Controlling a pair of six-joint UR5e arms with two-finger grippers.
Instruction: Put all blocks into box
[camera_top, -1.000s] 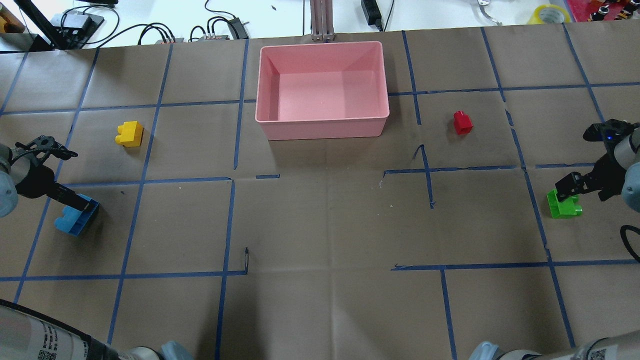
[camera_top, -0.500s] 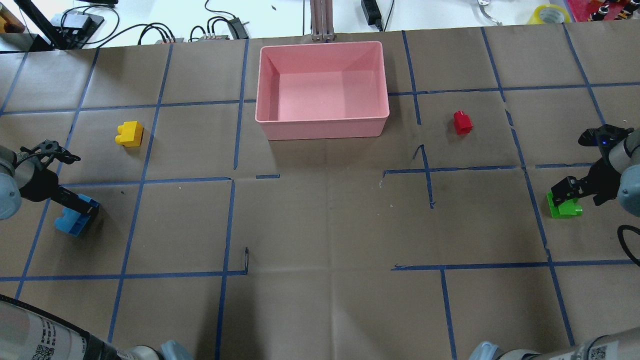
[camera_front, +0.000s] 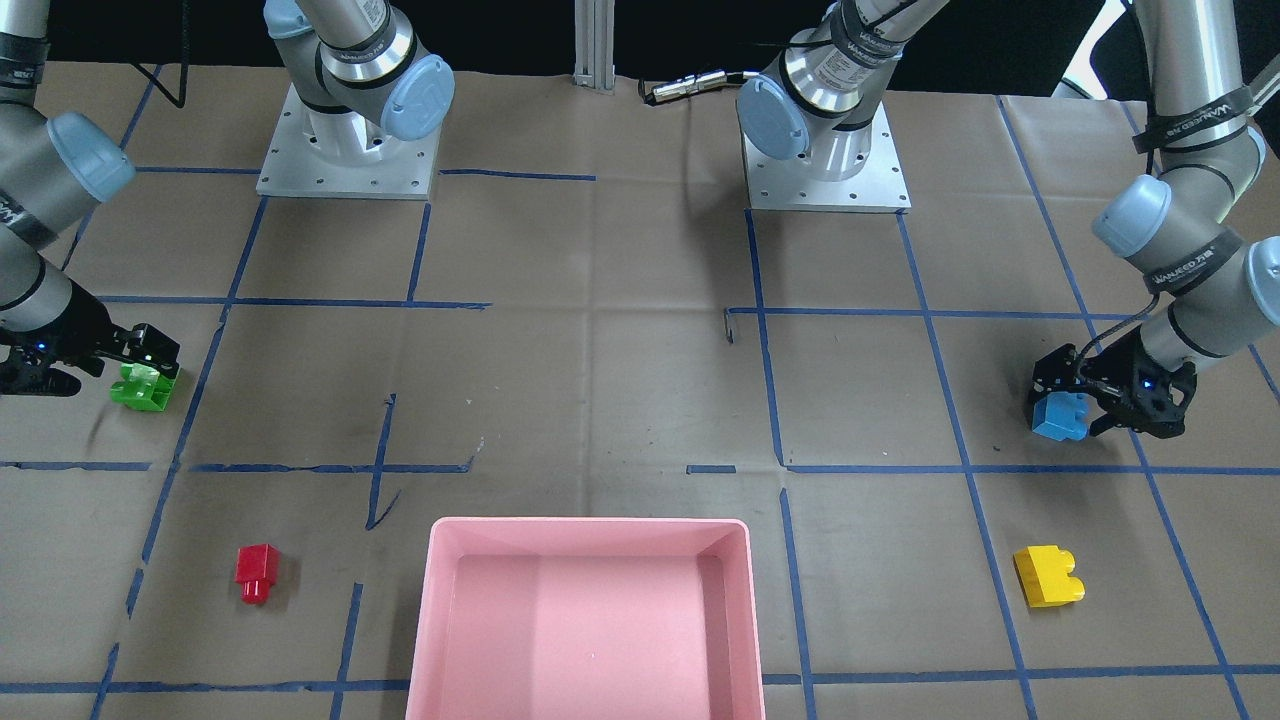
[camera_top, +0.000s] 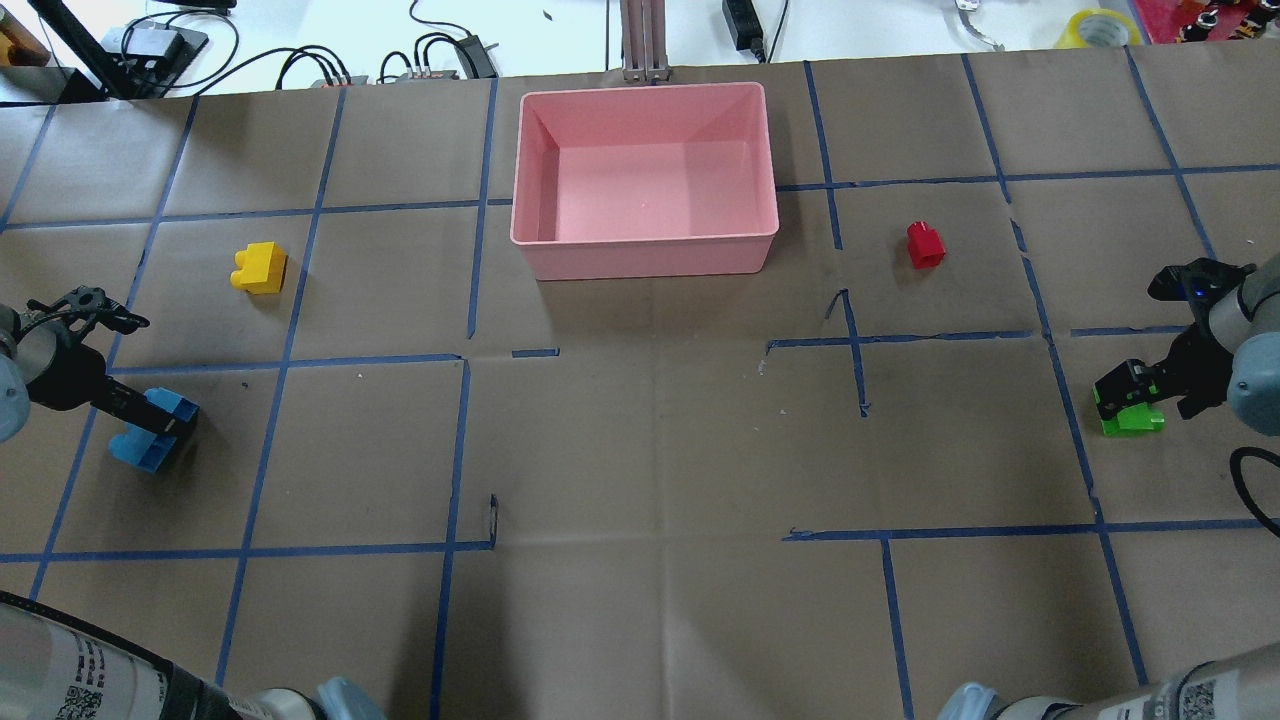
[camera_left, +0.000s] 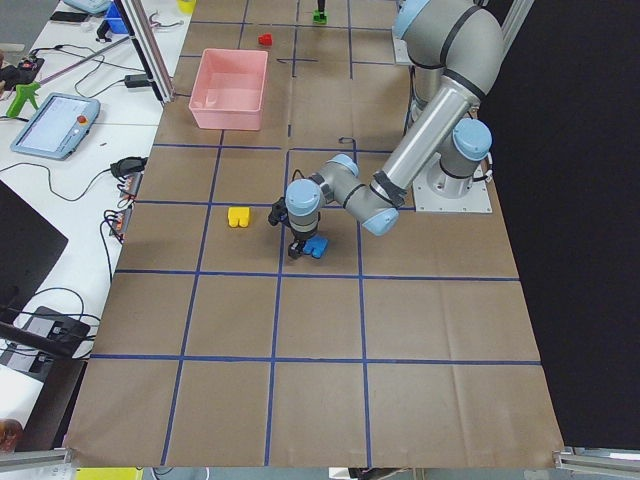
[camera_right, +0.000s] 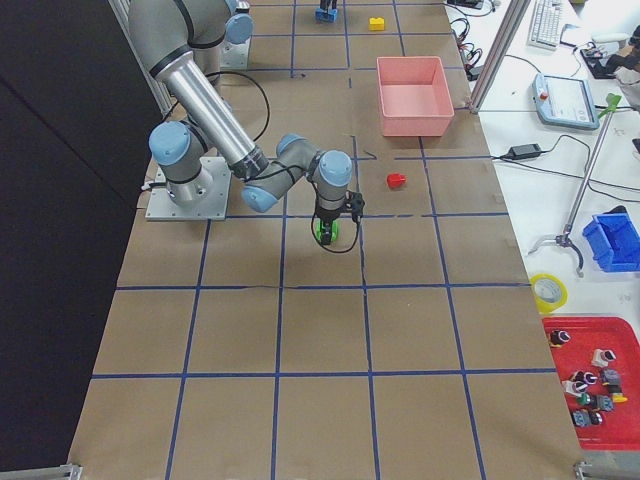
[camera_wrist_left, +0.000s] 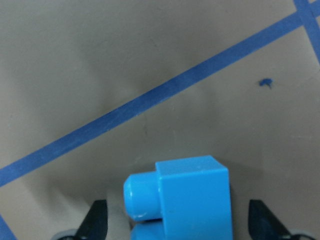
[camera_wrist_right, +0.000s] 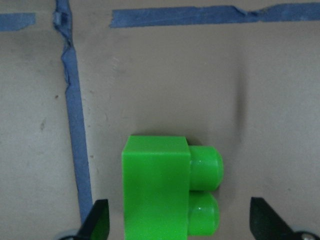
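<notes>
The blue block (camera_top: 135, 455) lies at the table's left side. My left gripper (camera_top: 155, 425) is open and low over it, and the left wrist view shows one fingertip (camera_wrist_left: 97, 220) on either side of the blue block (camera_wrist_left: 192, 195). The green block (camera_top: 1135, 420) lies at the right side. My right gripper (camera_top: 1125, 385) is open and straddles it, with fingertips (camera_wrist_right: 265, 220) apart from the green block (camera_wrist_right: 157, 190). The yellow block (camera_top: 260, 267) and the red block (camera_top: 925, 244) lie loose on the paper. The pink box (camera_top: 645, 245) stands empty at the far middle.
Brown paper with blue tape lines covers the table (camera_top: 650, 450). Cables and a power strip (camera_top: 745, 25) lie beyond the far edge. The two arm bases (camera_front: 345, 150) stand on the robot's side.
Both grippers have come down lower around their blocks, the left on the blue one, the right on the green one. Both stay open. No block has moved.
</notes>
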